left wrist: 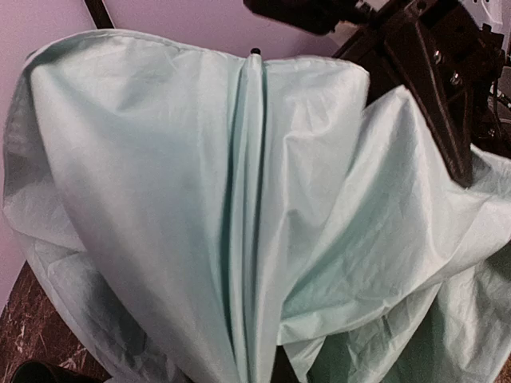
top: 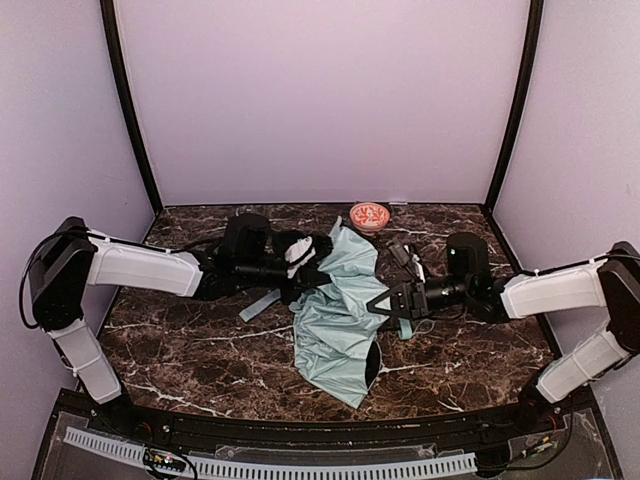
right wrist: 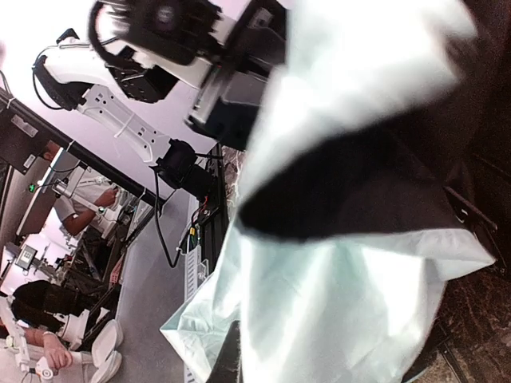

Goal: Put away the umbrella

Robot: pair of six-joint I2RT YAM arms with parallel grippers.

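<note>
Mint cloth of the umbrella (left wrist: 200,223) is filling my left wrist view; the umbrella is being held up half open, crumpled, above mid-surface (top: 190,350). My left fingers (top: 300,272) are pressing together under the cloth, and I cannot tell what they are gripping. My right fingers (left wrist: 447,136) are pinching a fold. I am judging this as gathering the canopy. Next, I am expecting to wrap it tight, and loose folds are hampering that. A red bowl (top: 369,215) is sitting behind, apart.

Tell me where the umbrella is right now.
In the top view, the umbrella is held up at centre between the left gripper and right gripper, with the red bowl just behind it.
</note>
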